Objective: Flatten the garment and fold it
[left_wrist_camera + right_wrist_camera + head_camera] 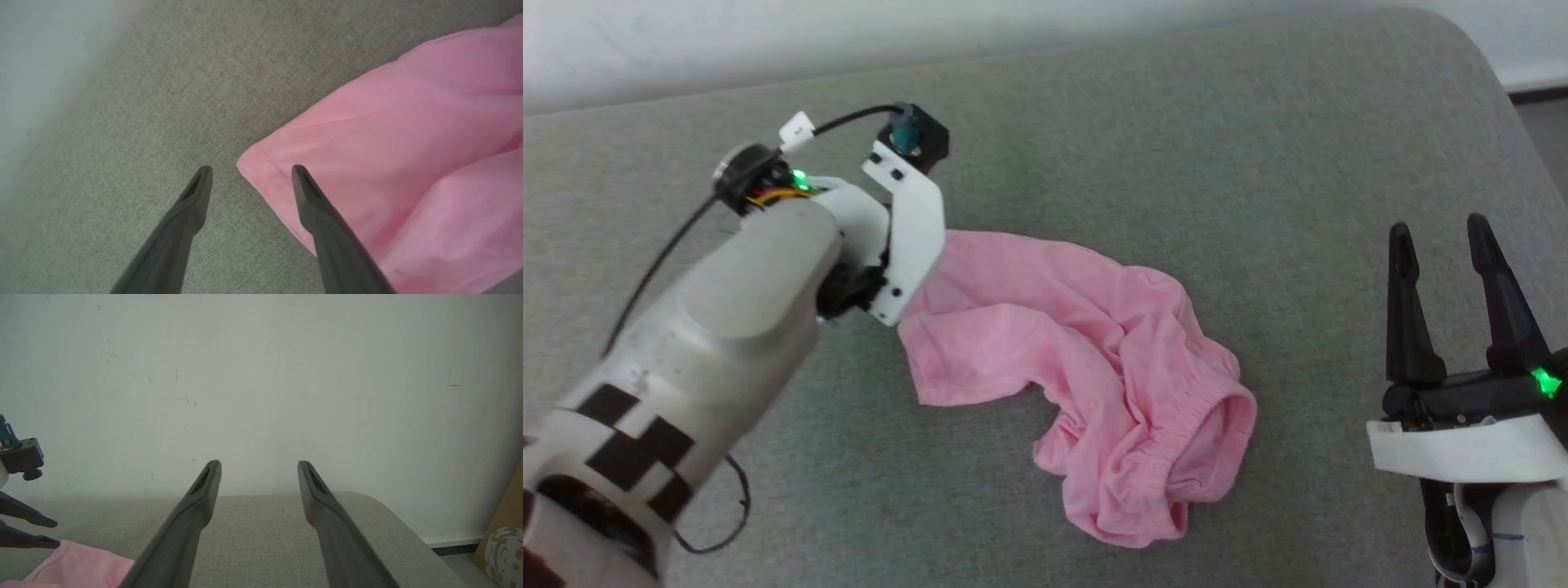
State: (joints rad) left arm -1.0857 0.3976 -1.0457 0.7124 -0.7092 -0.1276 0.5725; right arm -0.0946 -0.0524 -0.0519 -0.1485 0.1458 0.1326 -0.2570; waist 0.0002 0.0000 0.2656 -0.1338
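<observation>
Garment [1086,359] lies crumpled mid-table, both claws released

The pink garment sits near the middle of the grey cloth-covered table [1176,163]. One flatter section stretches toward the robot's left. The rest is bunched in folds, and the gathered elastic waistband [1201,416] is turned up on the near right side.

The left arm reaches in from the lower left of the head view. Its pale forearm [727,310] angles up and across, and the white wrist bracket stands over the garment's left edge. In the left wrist view the left gripper [249,171] points steeply down at the table with its fingers spread. A hemmed corner of the pink fabric lies between the tips, and one finger [327,228] crosses over the cloth while the other is over bare table. Whether either tip touches cannot be told. It grasps nothing.

The right gripper [1437,229] is at the right side of the table, well apart from the garment. Its fingers are parted and empty and point away toward the pale wall [261,375].

The left forearm carries a black-and-white block marker [637,441]. A small white tag [797,131] rides on the black cable [670,245], its writing too small to read. In the right wrist view a brown cardboard box [502,539] at the far right shows a white print that cannot be made out.
</observation>
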